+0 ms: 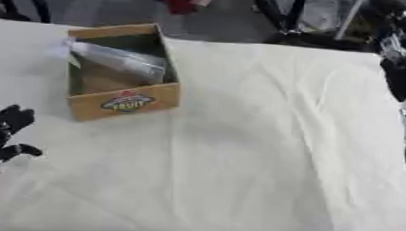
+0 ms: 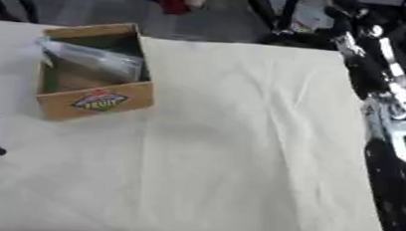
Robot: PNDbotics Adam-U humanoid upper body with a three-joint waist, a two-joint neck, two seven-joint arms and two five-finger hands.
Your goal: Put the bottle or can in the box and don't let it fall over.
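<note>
Black left hand (image 1: 1,132) — fingers spread, empty.

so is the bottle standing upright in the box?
No, the clear bottle lies slanted across the open cardboard box, one end poking over its left wall.

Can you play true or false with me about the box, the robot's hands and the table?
1. The cardboard box sits on the left part of the table. True.
2. The box is lying on its side. False: it stands upright with its open top facing up.
3. The left hand is inside the box. False: it is near the lower left edge of the view, apart from the box, fingers relaxed.
4. A clear plastic thing shows inside the box. True.
5. A white cloth covers the table. True.
6. The right hand is holding a can over the box. False: it is near the upper right corner of the view, away from the box.
</note>
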